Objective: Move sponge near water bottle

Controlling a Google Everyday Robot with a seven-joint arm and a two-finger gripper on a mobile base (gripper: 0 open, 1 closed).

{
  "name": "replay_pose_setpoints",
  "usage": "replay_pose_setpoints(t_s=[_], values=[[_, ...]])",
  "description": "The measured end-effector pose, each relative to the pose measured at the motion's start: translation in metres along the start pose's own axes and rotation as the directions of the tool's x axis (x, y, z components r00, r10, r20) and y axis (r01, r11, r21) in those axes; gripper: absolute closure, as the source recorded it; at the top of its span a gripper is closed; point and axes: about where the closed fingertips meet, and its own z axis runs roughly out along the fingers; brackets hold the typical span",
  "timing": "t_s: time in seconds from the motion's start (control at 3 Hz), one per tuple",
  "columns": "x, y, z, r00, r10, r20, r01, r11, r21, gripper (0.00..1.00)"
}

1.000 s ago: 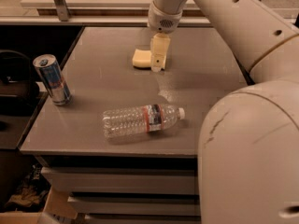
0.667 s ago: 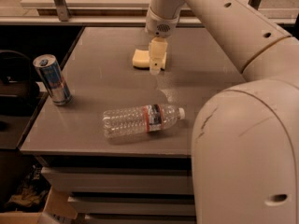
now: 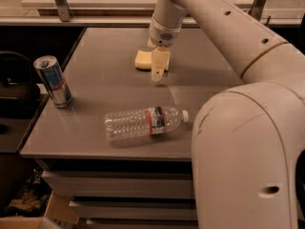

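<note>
The pale yellow sponge [image 3: 142, 59] lies on the grey table [image 3: 105, 85] at the far middle. My gripper [image 3: 157, 69] hangs from the arm right at the sponge's right end, down at the table and covering part of it. The clear water bottle [image 3: 143, 122] with a white cap and a red-and-dark label lies on its side near the front edge, cap to the right. It is well apart from the sponge and the gripper.
A blue and silver drink can [image 3: 53, 81] stands upright near the table's left edge. My large cream arm [image 3: 248, 142] fills the right side of the view. A dark object [image 3: 14, 87] sits left of the table and a rail [image 3: 95, 20] runs behind it.
The gripper has moved slightly left and down, closing on the sponge's right end. The sponge, bottle and can have not moved.
</note>
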Motion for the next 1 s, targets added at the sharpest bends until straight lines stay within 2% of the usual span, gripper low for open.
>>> replay_pose_setpoints(t_s=[0.67,1.0], values=[[0.002,0.005,0.004,1.0,0.005,0.016,-0.005,0.9998,-0.018,0.64],[-0.002,0.003,-0.007,1.0,-0.005,0.025,0.005,1.0,0.003,0.86]])
